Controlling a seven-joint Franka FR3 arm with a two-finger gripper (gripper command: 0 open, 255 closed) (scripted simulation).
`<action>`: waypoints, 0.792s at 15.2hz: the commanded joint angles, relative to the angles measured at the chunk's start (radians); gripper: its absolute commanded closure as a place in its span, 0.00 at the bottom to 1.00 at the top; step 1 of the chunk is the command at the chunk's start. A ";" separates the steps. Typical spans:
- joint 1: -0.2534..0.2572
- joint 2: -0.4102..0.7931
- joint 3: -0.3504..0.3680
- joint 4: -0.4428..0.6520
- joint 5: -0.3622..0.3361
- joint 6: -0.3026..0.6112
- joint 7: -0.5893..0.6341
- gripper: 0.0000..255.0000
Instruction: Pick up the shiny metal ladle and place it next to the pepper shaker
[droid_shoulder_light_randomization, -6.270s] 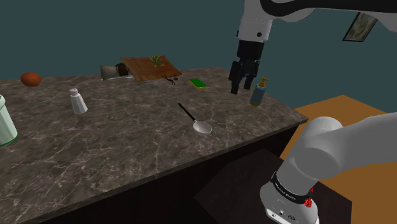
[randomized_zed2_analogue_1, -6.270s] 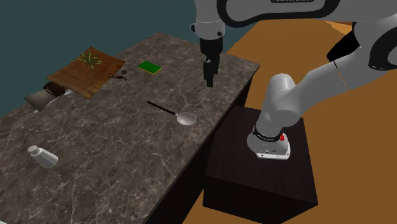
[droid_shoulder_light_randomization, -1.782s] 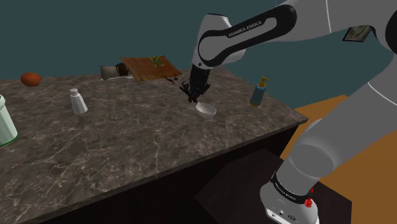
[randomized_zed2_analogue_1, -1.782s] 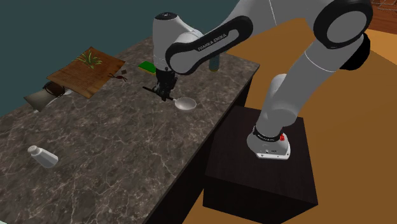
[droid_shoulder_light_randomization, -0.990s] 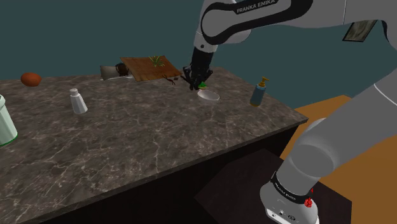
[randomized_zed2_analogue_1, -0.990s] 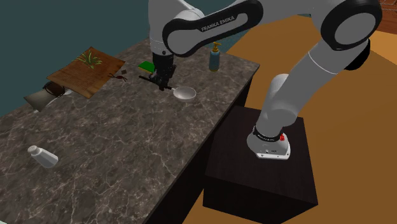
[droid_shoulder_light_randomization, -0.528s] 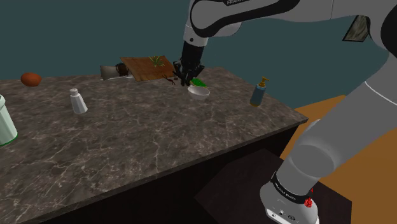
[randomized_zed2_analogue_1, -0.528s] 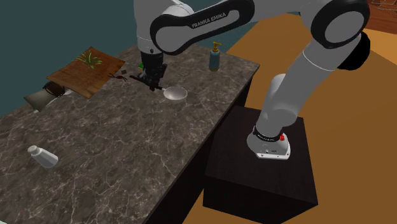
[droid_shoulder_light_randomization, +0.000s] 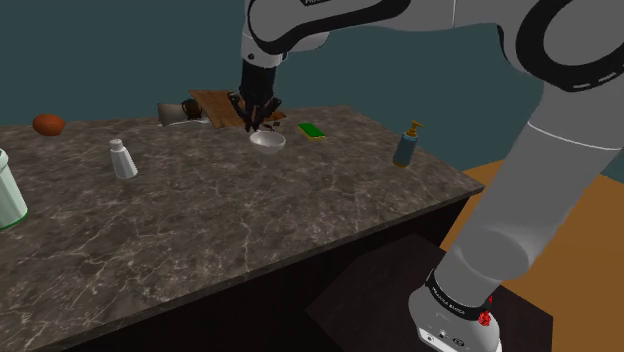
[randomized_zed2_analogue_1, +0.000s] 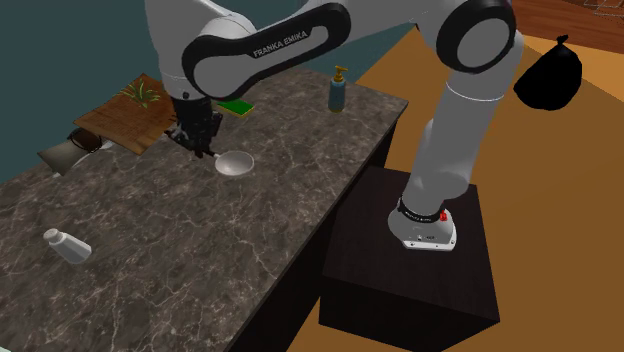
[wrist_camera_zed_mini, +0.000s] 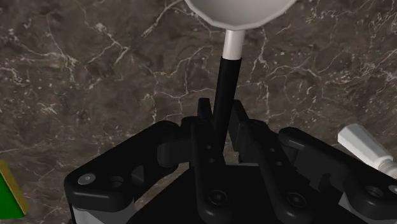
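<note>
The jaws are clamped narrow on the thin black handle of the ladle (wrist_camera_zed_mini: 228, 60), whose pale round bowl (droid_shoulder_light_randomization: 267, 140) juts out beyond the fingertips over the dark marbled surface (droid_shoulder_light_randomization: 250, 230). In the shoulder view the pepper shaker (droid_shoulder_light_randomization: 123, 159), white and upright, stands well apart from the ladle, at about nine o'clock of its bowl. A green sponge (droid_shoulder_light_randomization: 313, 130) lies near at two o'clock and a blue pump bottle (droid_shoulder_light_randomization: 405, 147) stands further off at three o'clock. The brown board (droid_shoulder_light_randomization: 215, 101) lies just behind the jaws at eleven o'clock, with a cup (droid_shoulder_light_randomization: 175, 112) on its side against the board's nine o'clock edge. A pale jar (droid_shoulder_light_randomization: 6, 195) stands at the view's left edge; what it, the cup or the bottle holds cannot be told. In the second exterior view the ladle's bowl (randomized_zed2_analogue_1: 235, 163) hangs at four o'clock of the board (randomized_zed2_analogue_1: 135, 112), on which a small green plant (randomized_zed2_analogue_1: 138, 93) lies.
</note>
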 joint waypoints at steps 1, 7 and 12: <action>0.020 0.075 0.017 0.087 -0.030 -0.015 0.046 1.00; 0.106 0.319 0.038 0.410 -0.127 -0.107 0.155 1.00; 0.218 0.580 0.029 0.810 -0.203 -0.253 0.211 1.00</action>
